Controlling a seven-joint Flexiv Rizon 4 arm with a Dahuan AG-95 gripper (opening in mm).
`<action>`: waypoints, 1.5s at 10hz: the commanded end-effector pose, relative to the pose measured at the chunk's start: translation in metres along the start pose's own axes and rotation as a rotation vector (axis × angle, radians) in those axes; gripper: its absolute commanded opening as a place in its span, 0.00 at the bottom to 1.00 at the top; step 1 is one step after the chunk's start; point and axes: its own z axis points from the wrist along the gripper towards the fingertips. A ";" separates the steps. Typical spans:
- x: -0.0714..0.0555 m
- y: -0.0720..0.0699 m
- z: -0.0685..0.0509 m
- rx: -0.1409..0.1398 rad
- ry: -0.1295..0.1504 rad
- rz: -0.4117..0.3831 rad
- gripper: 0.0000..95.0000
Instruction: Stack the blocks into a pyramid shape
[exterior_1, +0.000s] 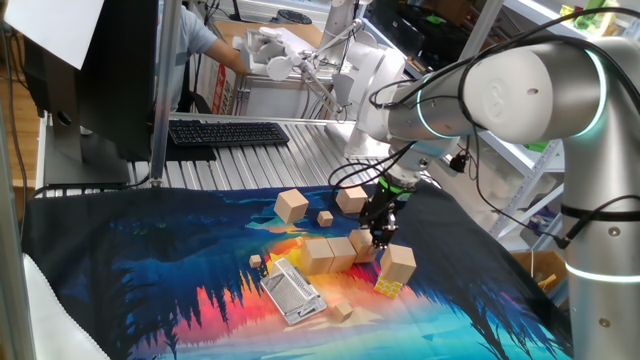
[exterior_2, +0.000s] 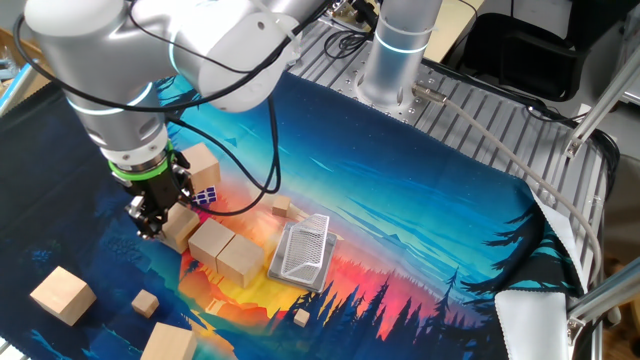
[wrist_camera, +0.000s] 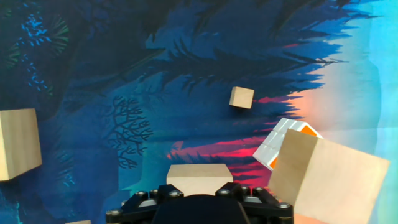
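Three tan wooden blocks form a row on the cloth (exterior_1: 318, 255) (exterior_2: 240, 257). My gripper (exterior_1: 380, 237) (exterior_2: 150, 226) is down at the end block (exterior_1: 362, 243) (exterior_2: 182, 226) (wrist_camera: 198, 178) of that row. Its jaws sit against the block's two sides, and the fingertips are hidden in the hand view. Another block (exterior_1: 398, 265) (exterior_2: 200, 163) (wrist_camera: 326, 177) rests tilted on the multicoloured puzzle cube (exterior_1: 388, 287) (exterior_2: 205, 196) (wrist_camera: 283, 140). Two loose blocks (exterior_1: 291, 205) (exterior_1: 351, 200) lie farther back; they also show in the other fixed view (exterior_2: 62, 295) (exterior_2: 170, 343).
A metal grater (exterior_1: 293, 290) (exterior_2: 303, 252) lies next to the row. Tiny wooden cubes (exterior_1: 325, 217) (exterior_1: 341, 311) (exterior_2: 146, 302) (wrist_camera: 241, 98) are scattered on the printed cloth. A keyboard (exterior_1: 225, 132) sits on the slatted table behind.
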 end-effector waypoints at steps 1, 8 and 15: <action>0.001 -0.001 0.001 -0.001 -0.001 -0.001 0.00; 0.001 -0.006 0.007 -0.001 0.002 0.008 0.00; 0.006 -0.009 0.009 -0.004 -0.011 -0.011 0.00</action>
